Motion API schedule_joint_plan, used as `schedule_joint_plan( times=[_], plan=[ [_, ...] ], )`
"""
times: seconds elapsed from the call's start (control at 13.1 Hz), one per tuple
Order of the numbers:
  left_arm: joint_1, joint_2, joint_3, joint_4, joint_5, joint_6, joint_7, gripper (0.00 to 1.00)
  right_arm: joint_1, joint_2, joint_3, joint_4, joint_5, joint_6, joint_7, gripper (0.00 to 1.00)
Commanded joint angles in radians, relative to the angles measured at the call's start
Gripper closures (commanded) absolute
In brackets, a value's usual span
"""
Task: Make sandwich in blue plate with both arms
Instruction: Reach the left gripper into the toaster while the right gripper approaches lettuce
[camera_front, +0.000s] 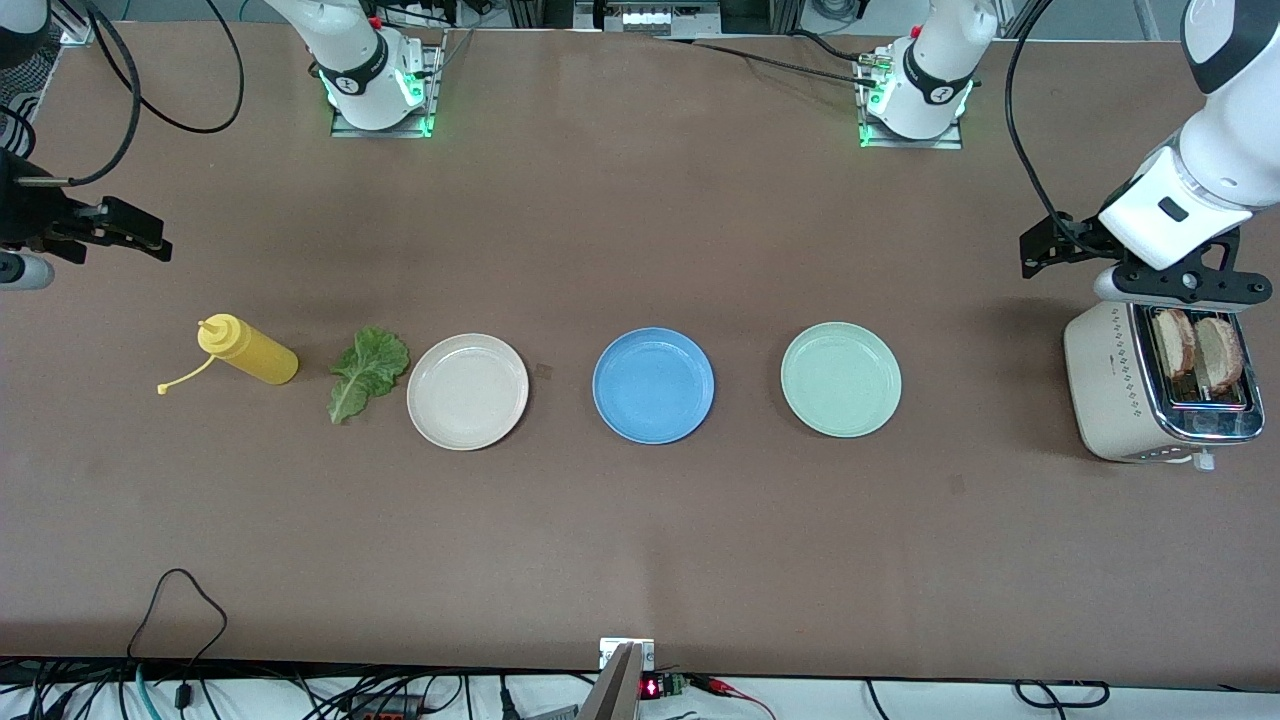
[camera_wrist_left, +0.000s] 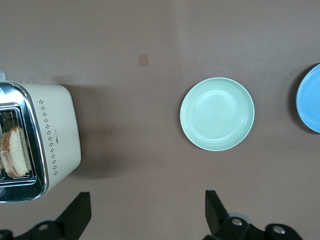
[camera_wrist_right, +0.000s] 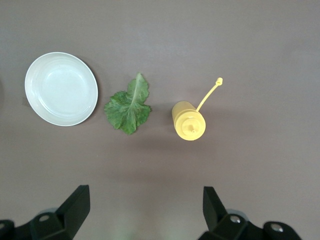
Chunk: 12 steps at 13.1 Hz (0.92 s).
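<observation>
The blue plate (camera_front: 653, 385) lies bare at the table's middle, its edge also in the left wrist view as the blue plate (camera_wrist_left: 311, 97). Two bread slices (camera_front: 1196, 346) stand in the toaster (camera_front: 1120, 385) at the left arm's end. A lettuce leaf (camera_front: 367, 372) lies flat toward the right arm's end. My left gripper (camera_wrist_left: 147, 195) hangs open and holds nothing above the table beside the toaster (camera_wrist_left: 55, 130). My right gripper (camera_wrist_right: 145, 190) is open with nothing in it, high over the table by the lettuce leaf (camera_wrist_right: 128, 106).
A cream-white plate (camera_front: 467, 391) sits between the lettuce and the blue plate. A mint-green plate (camera_front: 840, 379) sits between the blue plate and the toaster. A yellow squeeze bottle (camera_front: 250, 350) stands upright beside the lettuce, cap hanging off.
</observation>
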Motion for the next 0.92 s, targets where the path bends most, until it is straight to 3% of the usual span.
schedule_joint_plan(
  times=[0.0,0.53,0.84],
  plan=[
    [-0.008,0.007,0.002,0.015,0.001,-0.004,0.014,0.00,0.004,-0.022,0.003,-0.021,0.008,0.002,0.003,0.00],
    [-0.003,0.017,0.010,0.020,-0.002,-0.011,0.008,0.00,0.004,-0.014,0.003,-0.010,0.006,0.005,0.003,0.00],
    [-0.002,0.027,0.014,0.026,-0.001,-0.120,0.008,0.00,-0.001,-0.008,0.002,-0.010,0.012,0.002,0.006,0.00]
  ],
)
